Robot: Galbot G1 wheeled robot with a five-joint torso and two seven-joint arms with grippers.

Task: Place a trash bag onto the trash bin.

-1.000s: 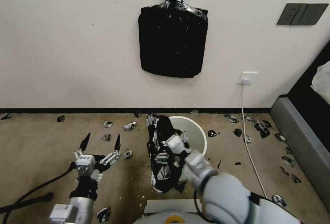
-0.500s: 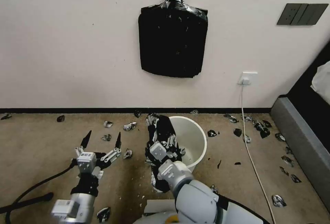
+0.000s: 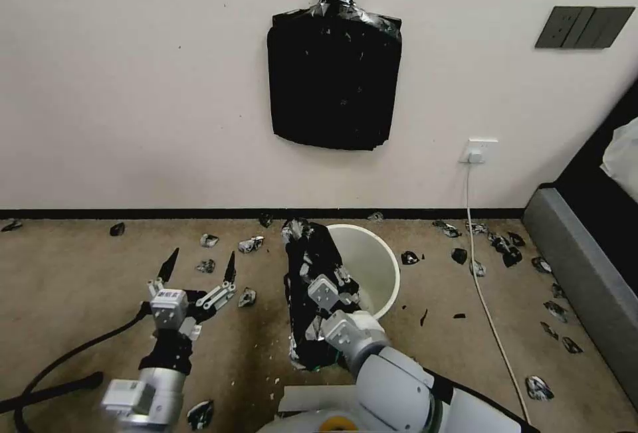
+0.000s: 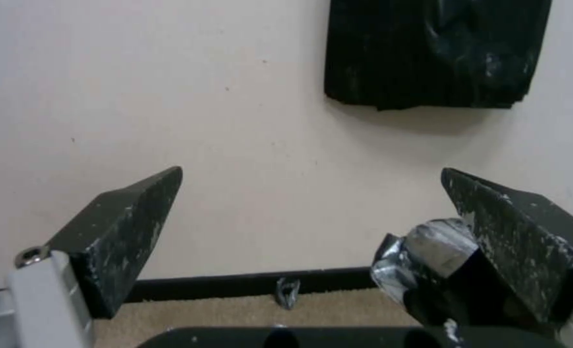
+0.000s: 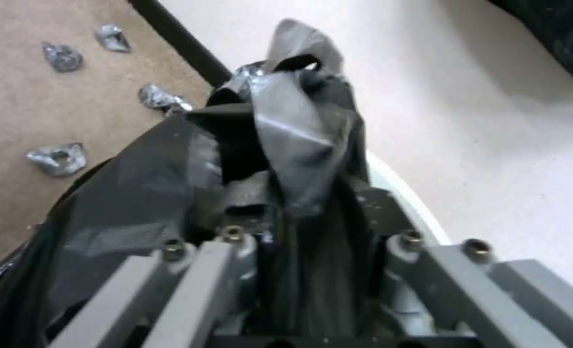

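The white trash bin (image 3: 372,261) stands on the carpet near the wall. The glossy black trash bag (image 3: 307,327) hangs crumpled over the bin's left rim and down its left side to the floor. My right gripper (image 3: 319,273) sits on the bag at that rim. In the right wrist view the bag (image 5: 286,140) bunches up between the fingers of the right gripper (image 5: 299,208), which is closing on it, with the bin's rim (image 5: 399,186) just behind. To the bin's left my left gripper (image 3: 197,265) hovers wide open, as the left wrist view also shows it (image 4: 312,217).
A flat black stack of bags (image 3: 334,81) hangs taped to the wall above the bin. Black plastic scraps (image 3: 251,244) litter the carpet on both sides. A white cable (image 3: 480,273) runs down from a wall socket at the right. A grey bed edge (image 3: 585,280) stands far right.
My right arm has swung left and back toward my body. Its gripper has shifted a little and moved lower at the bin's left rim with the bag. The left gripper has barely moved.
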